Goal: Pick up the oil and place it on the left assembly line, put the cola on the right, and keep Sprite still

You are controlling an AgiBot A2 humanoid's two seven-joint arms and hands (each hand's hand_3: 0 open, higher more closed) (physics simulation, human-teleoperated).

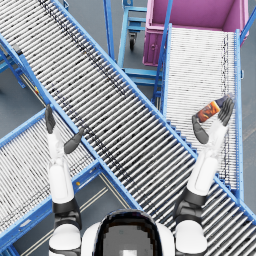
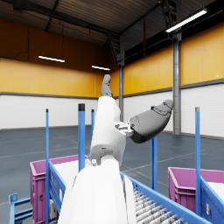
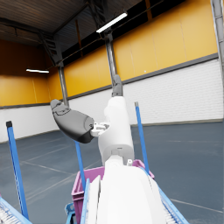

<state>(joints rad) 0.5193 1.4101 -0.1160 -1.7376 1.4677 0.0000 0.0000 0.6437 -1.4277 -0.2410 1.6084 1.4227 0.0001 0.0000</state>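
- Orange-red container, small with a dark end and, judging by its colour and where it is, probably the cola, is tilted below the open right hand
- It shows against the right-hand grey roller conveyor; whether it touches the rollers cannot be told
- From the right wrist view only the thumb and the back of that hand show, so the container cannot be seen there
- Spread and holding nothing, the left hand hovers over the left-hand grey roller conveyor, just beside the wide diagonal roller conveyor
- Neither the oil nor the Sprite shows in any view
- Risk: no longer held, the container could bounce and roll on the rollers towards the blue side rail
- Risk: a shallow pinch on a smooth round body may let it slip early, dropping it at the conveyor's near end, close to the diagonal conveyor
- Lowering it first would likely cut both risks
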